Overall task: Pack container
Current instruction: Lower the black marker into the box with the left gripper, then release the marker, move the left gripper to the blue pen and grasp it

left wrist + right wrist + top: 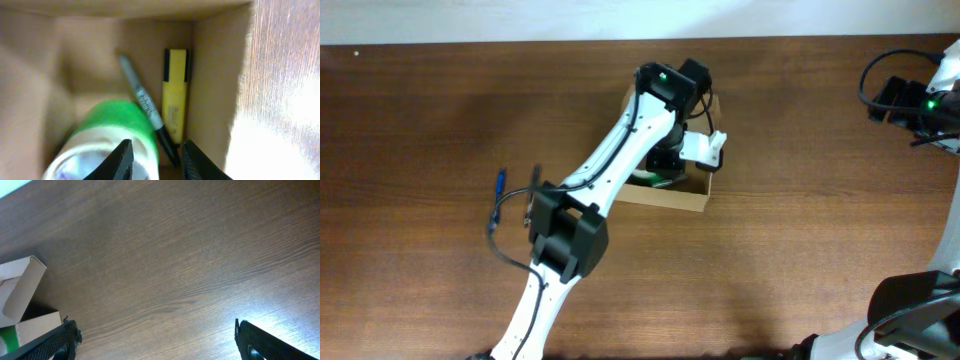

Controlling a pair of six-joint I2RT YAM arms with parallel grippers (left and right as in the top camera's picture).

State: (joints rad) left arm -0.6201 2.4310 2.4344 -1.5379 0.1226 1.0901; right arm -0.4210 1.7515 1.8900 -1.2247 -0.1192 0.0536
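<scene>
The tan cardboard container (672, 198) stands open at the table's middle. My left gripper (665, 155) reaches down into it. In the left wrist view the container's inner wall (212, 85) encloses a green tape roll (117, 125), a black marker (145, 106) and a yellow highlighter (175, 97). The left gripper (156, 161) is open: one finger is over the roll's hole, the other is beside the marker, and the roll's rim lies between them. My right gripper (155, 342) is wide open and empty over bare wood. It sits at the far right in the overhead view (892, 95).
A blue pen (500, 184) and a dark pen-like item (533, 186) lie on the table left of the left arm. The container's flap (22, 292) shows at the left edge of the right wrist view. The table's far edge runs along the top.
</scene>
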